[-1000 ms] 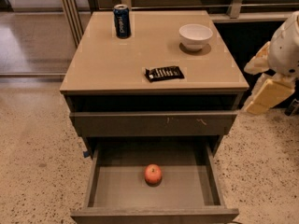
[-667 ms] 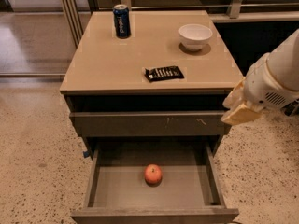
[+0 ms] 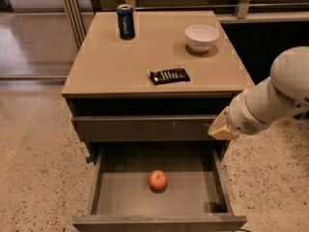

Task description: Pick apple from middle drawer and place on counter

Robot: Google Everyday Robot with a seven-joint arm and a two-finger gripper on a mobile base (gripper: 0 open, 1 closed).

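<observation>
Gripper (image 3: 223,126) moved left to cabinet (image 3: 140,128) right edge, round red-orange apple (image 3: 158,180)

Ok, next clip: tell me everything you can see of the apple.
The apple is small, round and red-orange with a paler patch, smooth-skinned and whole as far as shows. It sits alone on the flat grey floor of the open middle drawer, about midway between the side walls, touching neither. Nothing holds it: the gripper hangs higher, at the picture's right, beside the drawer front above, clear of it.
</observation>
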